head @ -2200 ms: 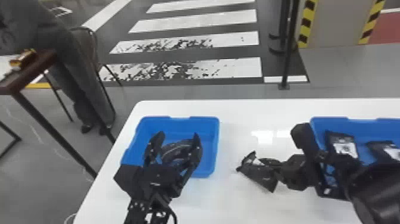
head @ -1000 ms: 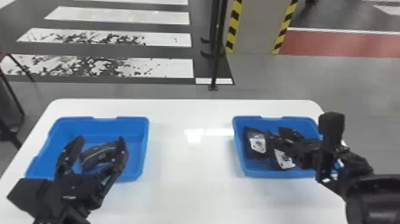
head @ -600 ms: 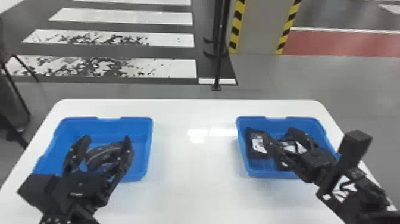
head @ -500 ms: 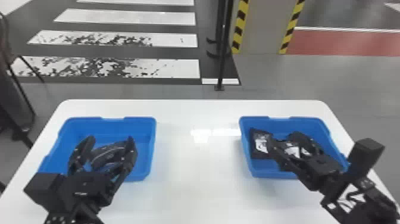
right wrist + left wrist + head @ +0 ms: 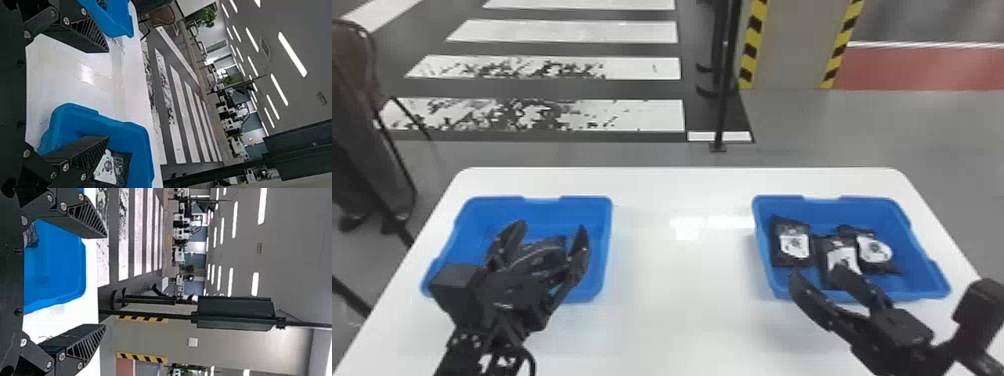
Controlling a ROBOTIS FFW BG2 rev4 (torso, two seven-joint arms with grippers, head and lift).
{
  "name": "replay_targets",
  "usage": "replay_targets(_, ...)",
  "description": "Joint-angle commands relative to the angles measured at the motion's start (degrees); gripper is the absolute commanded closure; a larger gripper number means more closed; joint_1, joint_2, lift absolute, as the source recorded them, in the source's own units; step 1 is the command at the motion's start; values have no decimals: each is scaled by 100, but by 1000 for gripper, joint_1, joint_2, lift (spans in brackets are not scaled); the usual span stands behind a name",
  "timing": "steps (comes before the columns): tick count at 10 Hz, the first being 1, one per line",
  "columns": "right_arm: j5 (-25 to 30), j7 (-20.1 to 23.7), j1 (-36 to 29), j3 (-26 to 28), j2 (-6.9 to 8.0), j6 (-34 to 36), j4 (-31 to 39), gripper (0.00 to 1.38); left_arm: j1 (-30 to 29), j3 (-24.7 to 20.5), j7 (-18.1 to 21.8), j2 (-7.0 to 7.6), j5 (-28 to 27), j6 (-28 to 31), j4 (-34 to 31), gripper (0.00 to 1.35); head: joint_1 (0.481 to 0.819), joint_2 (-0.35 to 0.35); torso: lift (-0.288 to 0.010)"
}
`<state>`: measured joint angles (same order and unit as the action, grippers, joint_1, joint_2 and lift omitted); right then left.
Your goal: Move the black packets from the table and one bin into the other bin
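The white, smooth-topped bench (image 5: 682, 310) carries an open blue plastic bin (image 5: 584, 214) at its left end and a second open blue plastic bin (image 5: 832, 210) at its right end. Above the bench's left end, the black left claw (image 5: 550, 229) has its two flat fingers spread wide, tips aimed towards the bench's far edge. The black right claw (image 5: 815, 276) is spread too, over the near side of the bin at the bench's right end; its fingers slant towards the bench's far left.

Three flat black packets with white labels lie in that bin. The one nearest the bench's middle (image 5: 784, 257) has its long axis running near to far, and so does the middle one (image 5: 826, 250), partly behind a finger. The third, nearest the bench's right edge (image 5: 862, 234), slants from far left to near right. In the bin at the bench's left end, a dark, shiny packet (image 5: 534, 257) runs roughly left to right, its right end farther from the bench's near edge; the left claw partly covers it.
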<state>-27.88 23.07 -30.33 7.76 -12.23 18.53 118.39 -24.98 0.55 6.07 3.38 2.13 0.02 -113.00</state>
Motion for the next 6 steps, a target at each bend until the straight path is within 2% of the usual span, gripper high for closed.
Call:
replay_targets(1,35,4,38,-34,1,3,-48,259,530,-363,518,-22,-579,1306,1,239,695,-5,-110)
replay_targets(2,35,4,66,-102,-25,3,-62,259,825,-660,826,-57,-1002,1981,15,240,695,-2,-110)
replay_targets(4,35,48,122,-171,-43,3,-118,259,1149,-1117,1160,-22,-1287,2740,72,240,695,82,-110)
replay_targets(5,12,66,122,-171,-51,-25,-146,260,1345,-1152,1371,66,-1379,3204,184,239,695,117,-110)
replay_targets(6,0,75,122,-171,-43,-39,-146,260,1697,-1163,1802,180,-1516,3570,536,240,695,130,-110)
